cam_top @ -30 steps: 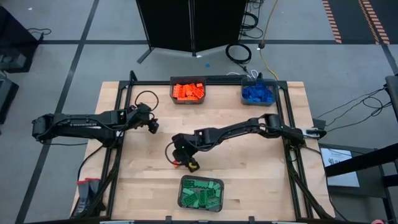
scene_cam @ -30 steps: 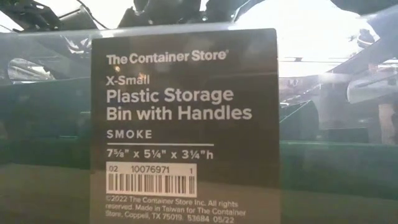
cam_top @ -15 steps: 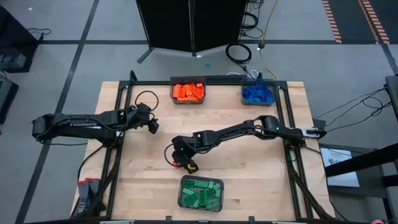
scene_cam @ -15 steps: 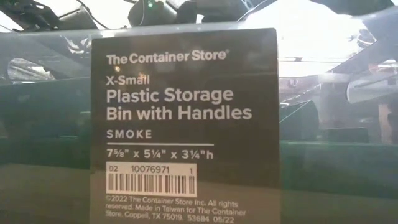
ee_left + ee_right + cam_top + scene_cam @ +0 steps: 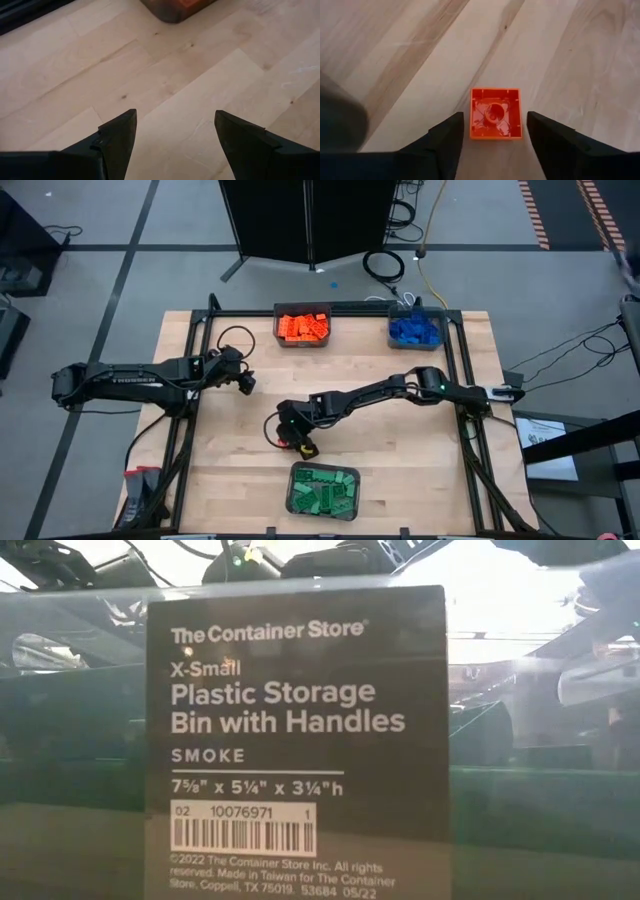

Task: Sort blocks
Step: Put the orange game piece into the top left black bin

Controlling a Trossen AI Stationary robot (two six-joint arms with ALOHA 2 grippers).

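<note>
Right wrist view: right gripper (image 5: 492,131) fingers (image 5: 447,135) apart, straddling an upturned orange block (image 5: 496,114) on the counter (image 5: 410,60), not clamped. Left gripper (image 5: 175,132) released, near the orange bin (image 5: 302,326).

The tabletop (image 5: 240,440) is pale, matt wood with visible grain. The orange block (image 5: 495,113) is glossy plastic. The bin (image 5: 540,830) is smoky translucent plastic with a matt paper label (image 5: 295,740).

The right end effector (image 5: 297,442) has dropped slightly toward the table top, its jaws narrowing around the orange block (image 5: 496,114).
</note>
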